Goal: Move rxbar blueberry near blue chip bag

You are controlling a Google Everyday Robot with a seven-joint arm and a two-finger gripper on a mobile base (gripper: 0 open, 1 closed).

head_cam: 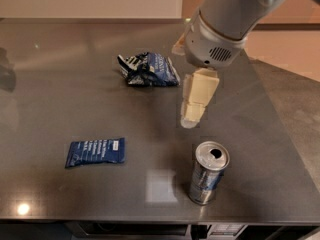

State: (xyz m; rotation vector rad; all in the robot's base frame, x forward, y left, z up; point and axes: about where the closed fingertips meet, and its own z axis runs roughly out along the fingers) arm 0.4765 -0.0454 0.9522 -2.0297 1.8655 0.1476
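- Hand (194,104) hangs just right of the frame's centre, pointing down over the surface (60,74). It carries nothing, and it is fully open.
- The rxbar blueberry (95,152) lies flat on the surface at the lower left of the frame. It is well apart from the hand, and nothing touches it.
- The blue chip bag (149,69) sits crumpled at the upper centre, just left of the hand and well apart from the bar.
- A silver can (208,172) stands upright at the lower right of centre, below the hand, its opened top showing.
- The arm (225,24) comes in from the upper right corner.
- Judged from this layout, the step in hand is the reach: the bag is not yet grasped, and the hand is nearer the bag than the bar.
- The next move calls for the hand to travel toward the left, away from the can, and take hold of the chip bag.
- The bag is crumpled, so the grasp probably needs a low descent close to the surface, taken across the bag's narrow side.
- After that comes the carry of the bag.
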